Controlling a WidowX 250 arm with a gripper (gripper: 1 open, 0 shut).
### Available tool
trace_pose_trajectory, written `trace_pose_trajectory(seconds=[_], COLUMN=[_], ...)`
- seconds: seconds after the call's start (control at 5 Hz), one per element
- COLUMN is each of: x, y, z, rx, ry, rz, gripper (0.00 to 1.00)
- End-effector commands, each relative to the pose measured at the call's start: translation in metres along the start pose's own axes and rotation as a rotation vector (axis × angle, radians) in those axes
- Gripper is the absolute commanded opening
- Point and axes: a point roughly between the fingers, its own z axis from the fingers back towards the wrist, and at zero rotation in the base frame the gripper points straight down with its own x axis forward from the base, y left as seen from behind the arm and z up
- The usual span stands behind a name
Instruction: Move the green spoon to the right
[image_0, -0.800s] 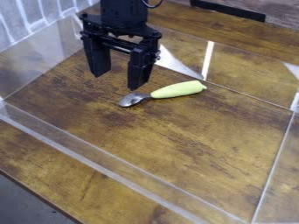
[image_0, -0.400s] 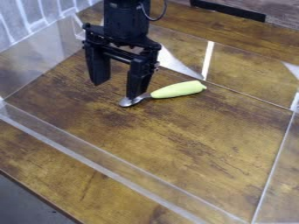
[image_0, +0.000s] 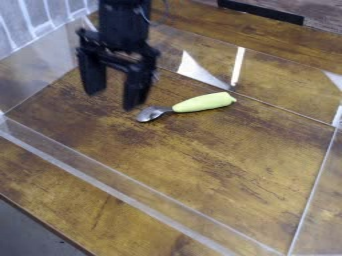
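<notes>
Gripper (image_0: 115, 84) blurred, jaws spread w/ nothing btwn, prob. moving away from the spoon. Green spoon (image_0: 202, 102) lies flat on wooden table (image_0: 201, 180), handle exposed, so likely easy to grip.

A brown wooden worktop (image_0: 201, 190), its grain streaked and its finish patchy, spans most of the frame. Directly on it, right of the upper centre, lies the green spoon (image_0: 205, 102), metal bowl toward the left, handle angled slightly toward the upper right.
</notes>
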Motion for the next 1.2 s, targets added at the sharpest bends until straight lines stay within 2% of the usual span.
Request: trace_pose_trajectory(seconds=[0.0, 0.2, 0.4, 0.6, 1.0], x=[0.010, 0.013, 0.019, 0.024, 0.040], y=[0.045, 0.076, 0.088, 0.091, 0.134], z=[0.036, 0.033, 0.031, 0.030, 0.037], rx=[0.048, 0.085, 0.091, 0.088, 0.082], ry=[-0.143, -0.208, -0.237, -0.252, -0.289], rz=[0.016, 0.052, 0.050, 0.023, -0.001], gripper=[1.00, 1.00, 1.00, 1.00, 1.00])
